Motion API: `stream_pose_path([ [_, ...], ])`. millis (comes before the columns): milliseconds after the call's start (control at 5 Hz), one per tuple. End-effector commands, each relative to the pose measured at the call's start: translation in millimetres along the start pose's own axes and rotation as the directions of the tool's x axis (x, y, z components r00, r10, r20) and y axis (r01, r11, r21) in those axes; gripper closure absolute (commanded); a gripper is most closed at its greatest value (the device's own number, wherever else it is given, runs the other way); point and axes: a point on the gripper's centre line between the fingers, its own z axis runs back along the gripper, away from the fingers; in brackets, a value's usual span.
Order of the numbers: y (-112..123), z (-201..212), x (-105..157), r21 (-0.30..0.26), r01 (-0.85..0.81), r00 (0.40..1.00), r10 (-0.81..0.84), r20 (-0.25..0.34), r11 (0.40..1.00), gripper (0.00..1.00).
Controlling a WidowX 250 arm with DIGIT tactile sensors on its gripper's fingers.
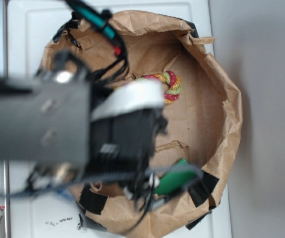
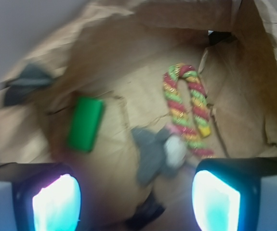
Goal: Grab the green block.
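The green block [image 2: 85, 123] lies flat on the brown paper floor of a rolled-down paper bag [image 2: 128, 72], left of centre in the wrist view. In the exterior view the green block [image 1: 176, 177] shows at the bag's near rim, partly hidden behind the arm. My gripper [image 2: 136, 197] hangs above the bag floor, open, nothing between its glowing fingertips [image 2: 56, 202]. The block is above and slightly right of the left fingertip, apart from it. The arm [image 1: 58, 124] covers much of the bag in the exterior view.
A grey plush toy [image 2: 157, 151] lies between the fingers' line of sight, right of the block. A red, yellow and green twisted rope [image 2: 186, 106] curves beside it. The bag's walls [image 1: 221, 99] ring everything; black tape patches [image 1: 201, 187] sit on the rim.
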Motion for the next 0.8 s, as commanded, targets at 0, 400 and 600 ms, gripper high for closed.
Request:
stream_pose_path([
  [0, 11.6, -22.2, 22.2, 0.003, -0.025, 0.999, 0.025, 0.042, 1.0, 0.0],
  [400, -11.9, -59.3, -7.2, 0.054, -0.04, 0.991, 0.033, 0.128, 0.998, 0.0],
  [600, -31.7, -69.5, -4.6, 0.067, -0.096, 0.99, 0.089, 0.108, 0.993, 0.0],
])
